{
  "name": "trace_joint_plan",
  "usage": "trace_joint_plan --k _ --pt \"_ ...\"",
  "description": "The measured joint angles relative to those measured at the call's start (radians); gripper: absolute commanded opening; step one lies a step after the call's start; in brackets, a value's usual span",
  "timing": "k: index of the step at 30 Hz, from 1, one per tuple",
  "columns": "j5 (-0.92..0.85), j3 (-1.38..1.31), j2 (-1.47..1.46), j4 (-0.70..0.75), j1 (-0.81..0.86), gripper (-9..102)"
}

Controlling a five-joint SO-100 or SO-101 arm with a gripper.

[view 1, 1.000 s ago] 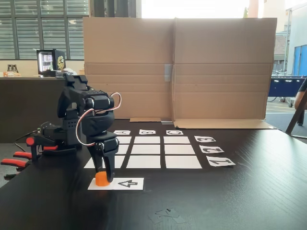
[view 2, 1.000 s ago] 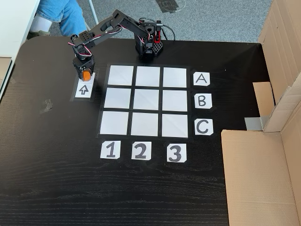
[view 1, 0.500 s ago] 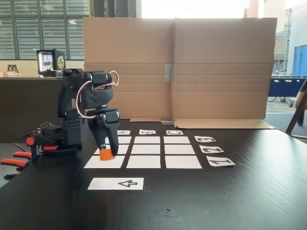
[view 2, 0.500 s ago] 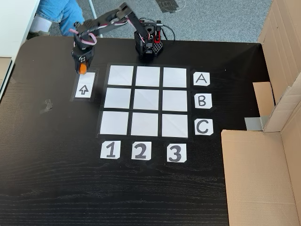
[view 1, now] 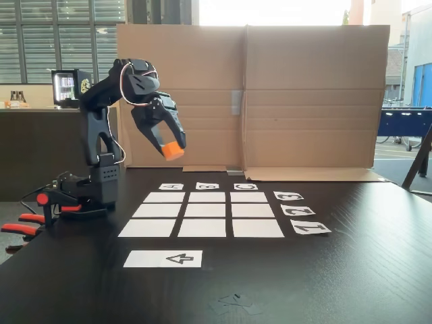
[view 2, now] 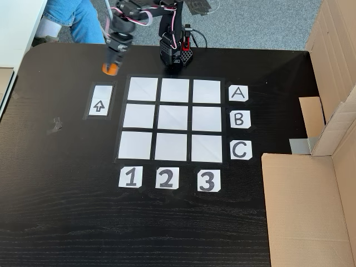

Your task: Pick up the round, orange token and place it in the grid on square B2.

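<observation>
We have the token (view 1: 173, 150) off the table, clamped between the jaws of our gripper (view 1: 170, 148) and held high in the air, so the pick is done. What is left is to carry it over the grid (view 2: 174, 119) and set it on square B2 (view 2: 174, 118), which lies bare. Our arm (view 1: 101, 108) is raised, its gripper tilted down toward the grid.

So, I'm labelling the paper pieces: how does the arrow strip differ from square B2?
The arrow strip bears a black arrow; square B2 is blank. The strip is narrower and lies alone to the left of the grid in the view from above, while B2 sits at the grid's centre with eight squares around it. Both are white paper lying flat on the black table, with nothing on them.
</observation>
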Motion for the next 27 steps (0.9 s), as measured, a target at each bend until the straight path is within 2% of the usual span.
trace_joint_plan --k 5,11,27 --pt "0.041 0.003 0.066 0.011 -0.236 -1" --pt "0.058 0.025 0.077 0.011 -0.411 -1" --pt "0.161 0.189 -0.12 0.009 -0.548 0"
